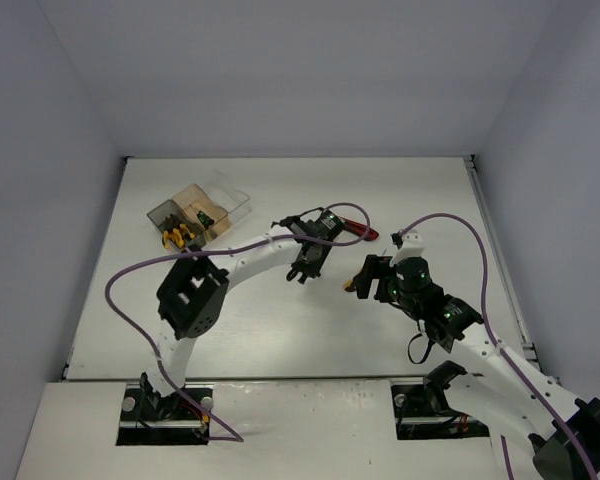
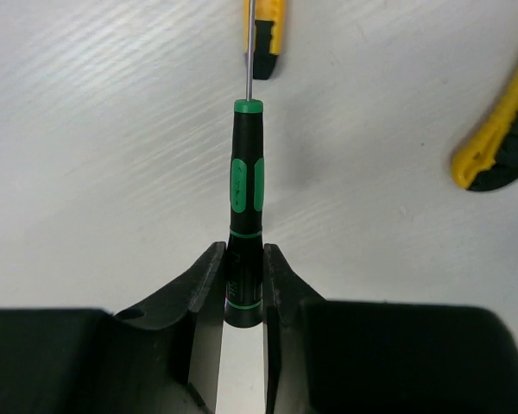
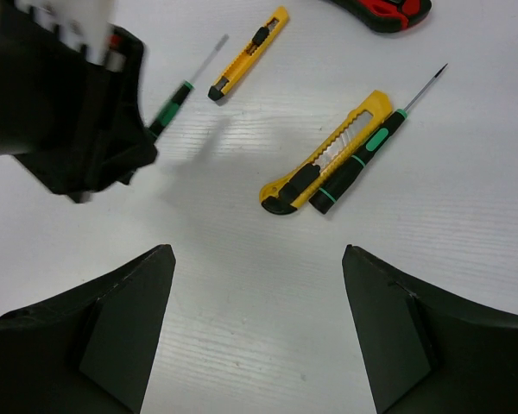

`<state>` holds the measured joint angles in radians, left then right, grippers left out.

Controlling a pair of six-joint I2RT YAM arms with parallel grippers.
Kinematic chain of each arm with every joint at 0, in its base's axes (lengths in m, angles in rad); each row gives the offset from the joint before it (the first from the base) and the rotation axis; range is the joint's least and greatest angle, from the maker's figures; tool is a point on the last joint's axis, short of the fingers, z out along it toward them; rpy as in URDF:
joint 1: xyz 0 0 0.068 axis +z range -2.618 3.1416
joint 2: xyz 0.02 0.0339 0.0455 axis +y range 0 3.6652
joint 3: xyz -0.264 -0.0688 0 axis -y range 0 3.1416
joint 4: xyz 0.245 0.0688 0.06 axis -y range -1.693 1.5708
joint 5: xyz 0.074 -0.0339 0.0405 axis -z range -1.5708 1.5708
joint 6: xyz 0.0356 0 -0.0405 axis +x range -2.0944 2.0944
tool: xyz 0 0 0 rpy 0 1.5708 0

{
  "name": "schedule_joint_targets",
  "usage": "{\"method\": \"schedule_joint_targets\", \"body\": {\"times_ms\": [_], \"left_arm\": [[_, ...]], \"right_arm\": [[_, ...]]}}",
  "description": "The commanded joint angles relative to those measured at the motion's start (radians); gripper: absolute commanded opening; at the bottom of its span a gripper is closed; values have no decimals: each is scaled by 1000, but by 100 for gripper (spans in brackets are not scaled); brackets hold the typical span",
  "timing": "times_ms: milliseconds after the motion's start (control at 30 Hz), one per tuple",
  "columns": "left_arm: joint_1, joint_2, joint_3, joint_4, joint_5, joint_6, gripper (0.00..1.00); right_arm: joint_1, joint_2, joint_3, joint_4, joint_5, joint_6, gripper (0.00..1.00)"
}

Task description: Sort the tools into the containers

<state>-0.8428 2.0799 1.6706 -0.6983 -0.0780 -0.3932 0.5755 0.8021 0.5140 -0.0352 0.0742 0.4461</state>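
My left gripper (image 2: 244, 263) is shut on the butt end of a black-green screwdriver (image 2: 246, 172), which is lifted off the table with its shaft pointing away. A small yellow utility knife (image 2: 266, 34) lies by its shaft, and a larger yellow one (image 2: 501, 138) lies to the right. My right gripper (image 3: 259, 259) hangs open over bare table, apart from the larger yellow knife (image 3: 328, 155) and a second black-green screwdriver (image 3: 363, 159) beside it. A red-black utility knife (image 1: 355, 230) lies behind the left gripper (image 1: 305, 265). The containers (image 1: 195, 212) stand at the far left.
Yellow-handled pliers (image 1: 177, 237) show at the dark bin's near side, and a dark green item (image 1: 202, 217) sits in the amber bin. The two grippers are close together mid-table, the right gripper (image 1: 365, 275) just right of the left. White walls enclose the table.
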Motion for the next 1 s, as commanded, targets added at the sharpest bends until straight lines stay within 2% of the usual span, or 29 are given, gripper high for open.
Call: {"method": "schedule_joint_targets", "body": {"times_ms": [0,200,400,533,733,967], "left_arm": [[27,-244,3,6,-125,3,0],[304,-326,-50,6,-102,-185,0],[531,-294,-37,25,-54,-334,2],[615,-232,15,46,15,-383,4],[690,-143,53,47,89,-428,10],[756,-99,78,49,131,-445,11]], "right_arm": [[-6,5,3,40,21,13,76],[-7,31,11,40,24,12,76],[-6,23,6,40,29,13,76],[-6,20,5,40,27,15,76],[-8,9,1,40,26,16,76],[-8,3,1,40,19,14,76]]}}
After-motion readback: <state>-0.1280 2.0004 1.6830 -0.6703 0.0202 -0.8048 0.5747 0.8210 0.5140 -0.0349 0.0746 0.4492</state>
